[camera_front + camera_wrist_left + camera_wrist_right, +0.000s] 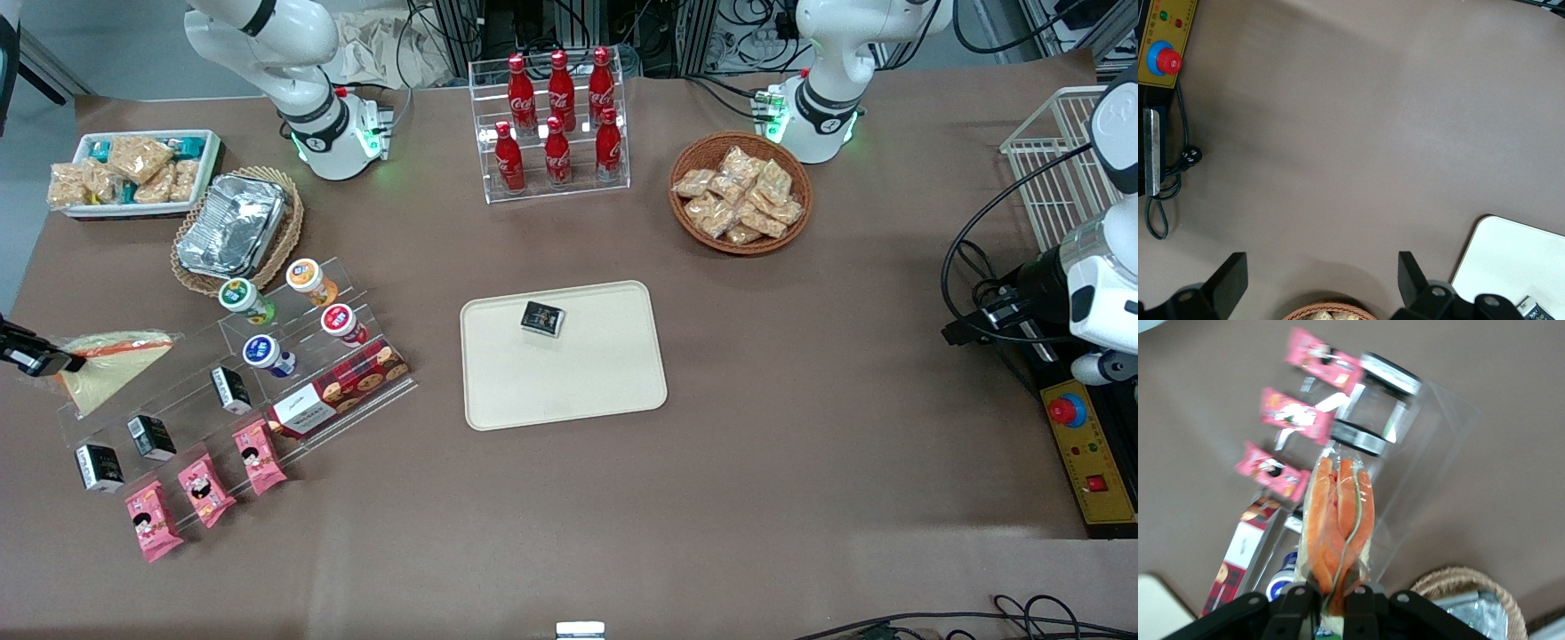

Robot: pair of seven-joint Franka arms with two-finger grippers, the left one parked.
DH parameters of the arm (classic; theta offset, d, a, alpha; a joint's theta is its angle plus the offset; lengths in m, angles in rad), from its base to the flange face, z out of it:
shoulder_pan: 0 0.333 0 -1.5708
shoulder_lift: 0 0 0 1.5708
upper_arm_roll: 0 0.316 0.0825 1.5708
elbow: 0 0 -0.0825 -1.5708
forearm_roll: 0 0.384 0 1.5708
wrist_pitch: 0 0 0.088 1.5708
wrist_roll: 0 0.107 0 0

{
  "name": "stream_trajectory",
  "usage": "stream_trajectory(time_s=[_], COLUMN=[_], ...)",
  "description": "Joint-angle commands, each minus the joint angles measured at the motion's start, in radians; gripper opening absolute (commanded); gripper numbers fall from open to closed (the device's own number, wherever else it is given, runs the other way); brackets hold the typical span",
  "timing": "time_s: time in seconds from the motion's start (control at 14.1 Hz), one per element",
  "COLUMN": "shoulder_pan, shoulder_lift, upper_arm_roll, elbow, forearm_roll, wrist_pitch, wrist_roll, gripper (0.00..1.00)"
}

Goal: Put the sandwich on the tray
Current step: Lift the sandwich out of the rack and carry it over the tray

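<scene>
The sandwich point(111, 364), a triangular wedge in clear wrap with pale bread and an orange-red edge, hangs above the clear display stand at the working arm's end of the table. My gripper point(67, 360) is shut on its end. In the right wrist view the sandwich point(1340, 520) shows orange filling with a green line, pinched between my gripper point(1333, 590). The cream-beige tray point(569, 382) lies flat at the table's middle with a small black packet point(543, 318) on it. A corner of the tray point(1501, 257) shows in the left wrist view.
The clear tiered stand point(267, 373) carries cups, black boxes, a red biscuit box and pink packets point(204, 489). A foil container in a wicker basket point(233, 227), a white bin of snacks point(133, 173), a cola rack point(556, 124) and a snack basket point(741, 193) stand farther from the camera.
</scene>
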Motion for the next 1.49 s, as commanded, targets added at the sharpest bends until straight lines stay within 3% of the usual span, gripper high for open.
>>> stream_trajectory(time_s=[0.0, 0.35, 0.57, 0.85, 1.13, 1.42], shoulder_pan=[0.007, 0.049, 0.053, 0.092, 0.266, 0.430], shoulder_lift=[-0.010, -0.031, -0.019, 0.068, 0.175, 0.281], upper_arm_roll=[0.069, 0.270, 0.413, 0.552, 0.557, 0.556], elbow=[0.037, 0.037, 0.037, 0.035, 0.035, 0.035], forearm_roll=[0.011, 0.011, 0.008, -0.004, -0.105, -0.262], wrist_pitch=[-0.028, -0.077, -0.060, 0.082, 0.214, 0.334], wrist_roll=[-0.136, -0.207, -0.349, -0.444, -0.480, -0.474], gripper=[0.00, 0.00, 0.00, 0.00, 0.00, 0.00])
